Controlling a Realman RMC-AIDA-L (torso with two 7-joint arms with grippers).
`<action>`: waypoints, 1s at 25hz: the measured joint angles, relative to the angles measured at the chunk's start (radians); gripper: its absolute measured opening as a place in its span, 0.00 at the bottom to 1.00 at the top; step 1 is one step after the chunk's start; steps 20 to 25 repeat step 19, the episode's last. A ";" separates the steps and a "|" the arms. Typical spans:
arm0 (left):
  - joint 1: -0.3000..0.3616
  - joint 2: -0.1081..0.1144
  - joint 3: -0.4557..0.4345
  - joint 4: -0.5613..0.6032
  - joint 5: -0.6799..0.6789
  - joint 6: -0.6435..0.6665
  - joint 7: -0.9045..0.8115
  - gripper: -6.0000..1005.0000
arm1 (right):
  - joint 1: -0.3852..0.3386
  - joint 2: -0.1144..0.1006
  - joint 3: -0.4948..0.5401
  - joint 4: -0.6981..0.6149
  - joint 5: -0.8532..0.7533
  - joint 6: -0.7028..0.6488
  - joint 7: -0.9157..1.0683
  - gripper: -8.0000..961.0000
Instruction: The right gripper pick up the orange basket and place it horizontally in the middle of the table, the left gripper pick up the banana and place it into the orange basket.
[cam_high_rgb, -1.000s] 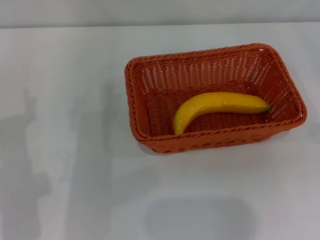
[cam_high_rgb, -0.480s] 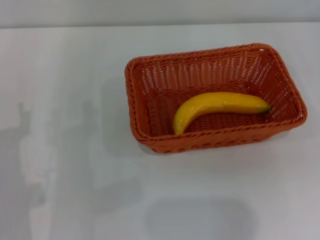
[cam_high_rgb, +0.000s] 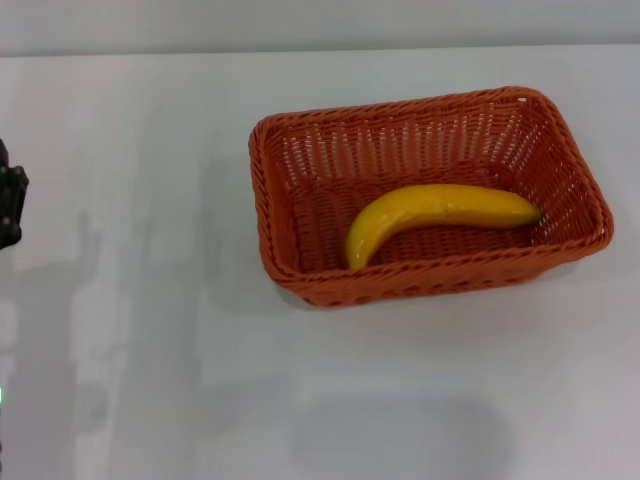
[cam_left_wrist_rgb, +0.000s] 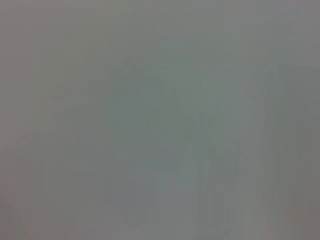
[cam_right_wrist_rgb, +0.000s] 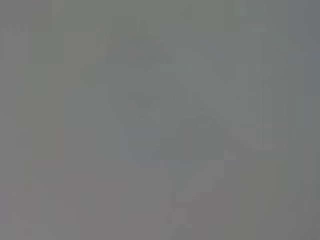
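**Evidently complete: banana in basket, arms clear of the work**

Fingers first. Only a dark sliver of the left gripper (cam_high_rgb: 8, 205) shows at the left edge of the head view, well apart from the basket; how far its fingers are spread, or whether they hold anything, cannot be told from so little. The right gripper is not in view at all. Both wrist views show nothing but a featureless grey field, so they add no evidence on either set of fingers.

Moving outward to the work. The banana (cam_high_rgb: 435, 215) lies inside the orange basket (cam_high_rgb: 275, 215), resting on the woven floor near the front wall, its curve opening toward the front and one end reaching toward the right wall. Nothing grips or touches it. The basket sits flat on the white worktop (cam_high_rgb: 150, 350), long side running roughly across the view with a slight skew, somewhat right of centre.

Judgement: the layout matches both required placements. The left arm's position at the margin is consistent with an arm standing off from finished work. No further handling appears necessary.
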 joint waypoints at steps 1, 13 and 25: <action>0.003 -0.001 0.005 -0.002 0.000 -0.001 0.002 0.86 | 0.000 0.000 0.000 0.000 0.000 -0.003 -0.001 0.83; 0.053 -0.007 0.052 -0.008 -0.007 -0.018 0.008 0.86 | 0.013 0.004 0.000 0.002 0.001 -0.019 -0.026 0.83; 0.056 -0.007 0.067 -0.008 -0.008 -0.036 0.009 0.86 | 0.014 0.006 0.000 0.002 0.001 -0.019 -0.026 0.83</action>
